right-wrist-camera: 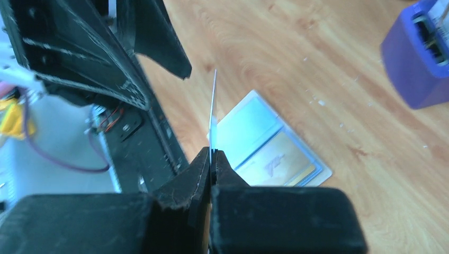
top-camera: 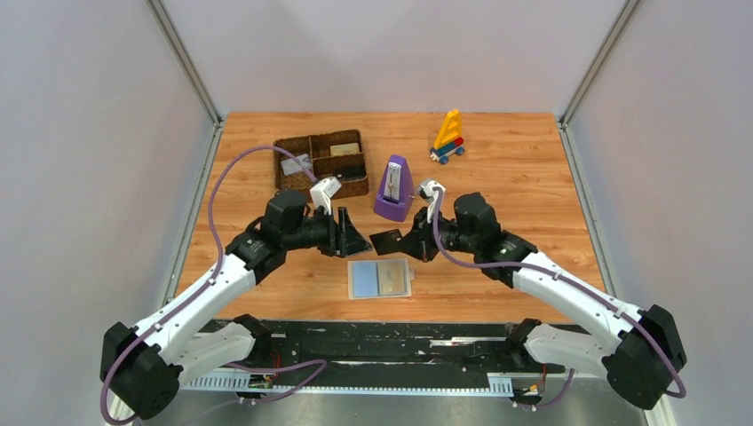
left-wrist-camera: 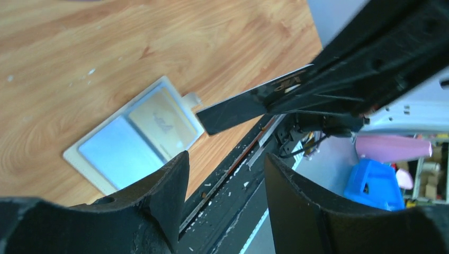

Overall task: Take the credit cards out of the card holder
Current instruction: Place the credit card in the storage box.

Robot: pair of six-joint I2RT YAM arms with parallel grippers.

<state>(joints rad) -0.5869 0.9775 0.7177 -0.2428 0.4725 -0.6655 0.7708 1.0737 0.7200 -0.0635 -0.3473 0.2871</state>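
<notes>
Since the right jaws are pinched shut on one end of the black card, holding it clear of the bench with its free end toward the left jaws, which stand apart and empty just beside it, the step looks like a hand-over. It is best done by closing the left jaws squarely over that free end before the right lets go. The card holder lies open near the bench's near edge, a tan card in its right slot; the woven tray and purple metronome crowd the far side.
</notes>
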